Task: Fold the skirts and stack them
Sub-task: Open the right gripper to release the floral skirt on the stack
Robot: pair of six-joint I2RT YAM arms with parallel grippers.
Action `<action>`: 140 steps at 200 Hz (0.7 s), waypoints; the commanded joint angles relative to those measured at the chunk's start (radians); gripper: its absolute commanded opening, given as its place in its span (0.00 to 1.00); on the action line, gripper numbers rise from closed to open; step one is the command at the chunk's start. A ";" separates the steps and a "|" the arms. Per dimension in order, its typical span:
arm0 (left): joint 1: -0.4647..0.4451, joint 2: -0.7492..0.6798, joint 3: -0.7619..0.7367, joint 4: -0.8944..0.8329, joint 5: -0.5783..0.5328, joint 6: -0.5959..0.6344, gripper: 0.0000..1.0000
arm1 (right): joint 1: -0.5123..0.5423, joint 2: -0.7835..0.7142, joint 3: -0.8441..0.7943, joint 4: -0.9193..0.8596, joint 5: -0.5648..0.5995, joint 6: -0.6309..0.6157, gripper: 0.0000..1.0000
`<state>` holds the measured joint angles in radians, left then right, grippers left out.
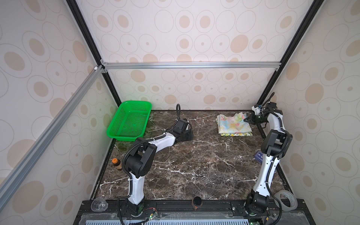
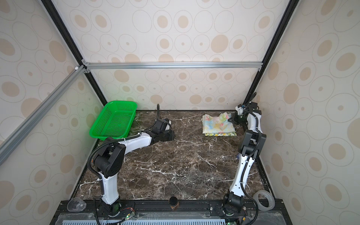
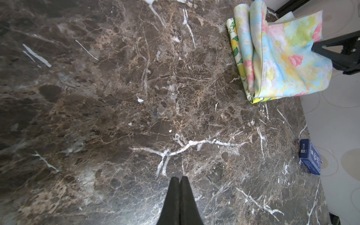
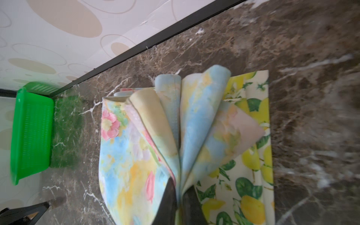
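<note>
Two folded skirts lie stacked at the back right of the marble table. The cream lemon skirt (image 1: 236, 134) (image 4: 251, 175) is at the bottom, and the pastel flowered skirt (image 1: 233, 123) (image 3: 282, 64) lies on top. My right gripper (image 1: 245, 120) (image 4: 180, 191) is shut on the right edge of the pastel skirt, whose layers fan up from the pinch. My left gripper (image 1: 187, 134) (image 3: 179, 178) is shut and empty, low over bare marble left of the stack.
A green mesh basket (image 1: 136, 102) (image 4: 31, 126) stands in the back left corner. A small brown bottle (image 1: 116, 163) is by the left wall and a blue box (image 3: 310, 156) by the right edge. A tape roll (image 1: 286, 200) and a clear cup (image 1: 99, 204) sit at the front.
</note>
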<state>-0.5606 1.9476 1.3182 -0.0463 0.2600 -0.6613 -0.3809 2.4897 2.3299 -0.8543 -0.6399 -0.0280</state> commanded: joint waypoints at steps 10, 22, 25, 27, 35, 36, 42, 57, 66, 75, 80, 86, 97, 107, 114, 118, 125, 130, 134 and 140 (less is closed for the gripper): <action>0.007 -0.063 -0.023 0.003 -0.030 -0.011 0.00 | 0.000 0.003 -0.021 0.081 0.133 0.047 0.57; 0.007 -0.073 -0.036 0.011 -0.038 -0.012 0.00 | 0.000 -0.024 -0.067 0.112 0.169 0.063 0.63; 0.007 -0.076 -0.039 0.012 -0.039 -0.012 0.00 | 0.000 -0.034 -0.078 0.121 0.179 0.067 0.65; 0.008 -0.077 -0.040 0.015 -0.040 -0.011 0.00 | 0.001 -0.039 -0.087 0.127 0.185 0.069 0.66; 0.009 -0.083 -0.046 0.020 -0.041 -0.010 0.00 | 0.001 -0.070 -0.120 0.150 0.199 0.078 0.67; 0.010 -0.083 -0.046 0.020 -0.041 -0.010 0.00 | 0.001 -0.073 -0.123 0.152 0.201 0.079 0.67; 0.010 -0.088 -0.049 0.023 -0.041 -0.007 0.00 | 0.001 -0.103 -0.156 0.174 0.209 0.085 0.69; 0.014 -0.104 -0.057 0.029 -0.055 -0.002 0.10 | 0.000 -0.184 -0.250 0.250 0.261 0.107 0.71; 0.020 -0.118 -0.068 0.037 -0.062 -0.001 0.20 | 0.001 -0.237 -0.310 0.279 0.305 0.118 0.73; 0.030 -0.135 -0.075 0.034 -0.078 0.000 0.34 | 0.003 -0.294 -0.367 0.295 0.326 0.118 0.74; 0.036 -0.146 -0.079 0.031 -0.087 0.001 0.40 | 0.006 -0.330 -0.406 0.307 0.336 0.122 0.75; 0.049 -0.167 -0.086 0.026 -0.101 0.007 0.45 | 0.009 -0.377 -0.465 0.325 0.348 0.129 0.76; 0.072 -0.216 -0.106 0.013 -0.154 0.022 0.55 | 0.023 -0.473 -0.589 0.371 0.368 0.144 0.79; 0.102 -0.275 -0.135 0.000 -0.230 0.041 0.74 | 0.051 -0.572 -0.721 0.424 0.418 0.155 0.83; 0.127 -0.321 -0.158 -0.012 -0.288 0.060 0.84 | 0.075 -0.639 -0.807 0.456 0.445 0.160 0.86; 0.144 -0.345 -0.172 -0.024 -0.324 0.072 0.87 | 0.091 -0.673 -0.853 0.469 0.467 0.165 0.91; 0.178 -0.386 -0.200 -0.044 -0.388 0.087 0.89 | 0.122 -0.731 -0.925 0.488 0.512 0.177 1.00; 0.203 -0.413 -0.221 -0.049 -0.428 0.104 0.90 | 0.142 -0.772 -0.980 0.500 0.535 0.180 1.00; 0.224 -0.433 -0.243 -0.050 -0.461 0.117 0.90 | 0.163 -0.804 -1.024 0.513 0.557 0.183 1.00; 0.254 -0.462 -0.273 -0.050 -0.506 0.144 0.91 | 0.196 -0.849 -1.089 0.538 0.588 0.187 1.00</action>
<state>-0.4110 1.6035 1.1202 -0.0513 0.0139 -0.6113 -0.2916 1.7618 1.4322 -0.4198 -0.2016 0.1303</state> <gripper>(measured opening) 0.897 0.992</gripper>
